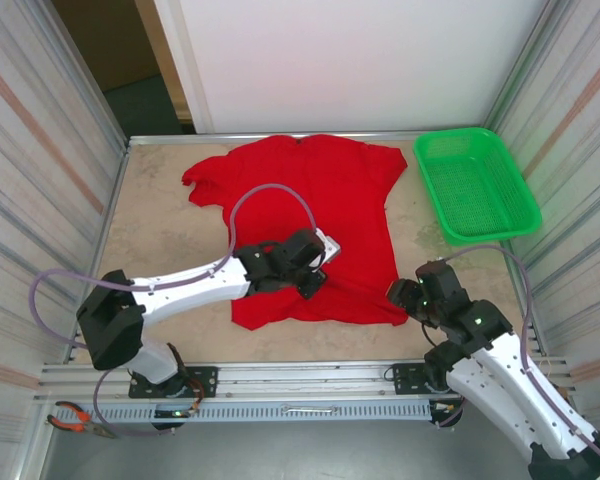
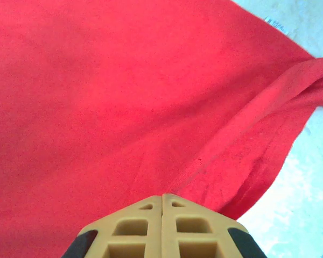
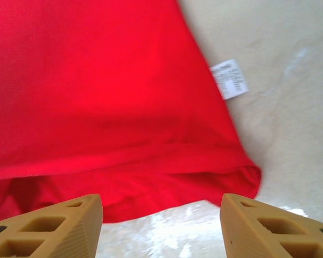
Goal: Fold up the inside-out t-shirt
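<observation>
Left gripper point(image 2: 162, 198): fingers pressed flat together with no gap, tips set on the inside-out t-shirt point(image 2: 124, 97). A raised crease runs from the tips toward the upper right of the wrist view, which I judge to be a pinch of cloth held rather than a bare touch. Right gripper point(image 3: 161, 216): fingers stand wide apart and hold nothing. The near right hem corner point(image 3: 242, 177) lies just ahead of them, toward the right-hand finger, with the hem running crosswise to the gap and bare table point(image 3: 290, 123) beyond it. A white care label point(image 3: 230, 78) sticks out from the side seam above that corner, consistent with a garment turned inside out. In the overhead view the shirt lies spread on the table, collar at the far side and hem at the near side, so its long axis runs away from the arm bases. The left gripper sits on the near middle of the cloth and the right at the near right corner, the two well apart along the hem. A green mesh basket point(image 1: 475, 185) stands at the far right, just beside the sleeve on that side. Judgement: the right arm is nearer the free corner, and the coming move turns on that corner lying forward of the open fingers.
</observation>
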You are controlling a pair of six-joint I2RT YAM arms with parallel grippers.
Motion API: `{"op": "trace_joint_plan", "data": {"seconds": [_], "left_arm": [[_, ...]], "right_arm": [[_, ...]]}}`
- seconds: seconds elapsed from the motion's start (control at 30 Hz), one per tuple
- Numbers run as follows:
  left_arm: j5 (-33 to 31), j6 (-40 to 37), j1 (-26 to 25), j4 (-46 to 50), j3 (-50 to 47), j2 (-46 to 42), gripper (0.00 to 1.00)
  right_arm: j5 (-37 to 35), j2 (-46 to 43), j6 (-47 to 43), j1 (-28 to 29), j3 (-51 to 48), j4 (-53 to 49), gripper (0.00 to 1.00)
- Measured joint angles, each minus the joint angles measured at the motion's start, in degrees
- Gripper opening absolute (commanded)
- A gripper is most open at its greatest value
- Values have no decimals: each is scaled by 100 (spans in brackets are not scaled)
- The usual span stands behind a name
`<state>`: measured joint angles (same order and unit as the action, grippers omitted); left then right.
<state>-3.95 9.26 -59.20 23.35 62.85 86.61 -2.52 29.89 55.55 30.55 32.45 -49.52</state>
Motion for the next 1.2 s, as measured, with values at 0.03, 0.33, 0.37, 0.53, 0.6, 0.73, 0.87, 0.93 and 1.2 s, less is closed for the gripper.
{"op": "trace_joint_plan", "data": {"seconds": [0.03,0.33,0.37,0.53,0.6,0.73,0.87,0.93,1.2], "left_arm": [[13,7,7,52,15,-33,0],[142,433,216,330,22,-481,0],[140,479,227,339,22,-608,0],[197,675,251,354,142,-1086,0],[249,752,251,365,256,-1174,0],[354,911,251,389,479,-1320,0],[503,1075,251,398,671,-1412,0],[581,1139,240,398,780,-1419,0],[752,1250,-229,564,1506,-1419,0]], "right_arm": [[74,-13,61,81,13,70,55],[-264,664,1139,2533,-374,1880,11],[-407,951,1226,2835,-376,2094,10],[-1016,2437,1460,3517,-315,3141,4],[-1233,2922,1502,3582,-267,3519,0],[-1781,3674,1572,3687,-223,4415,0],[-2402,4232,1580,3812,-223,5265,0],[-2682,4437,1572,3812,-223,5622,0],[-2977,5130,1370,3018,-208,6872,0]]}}
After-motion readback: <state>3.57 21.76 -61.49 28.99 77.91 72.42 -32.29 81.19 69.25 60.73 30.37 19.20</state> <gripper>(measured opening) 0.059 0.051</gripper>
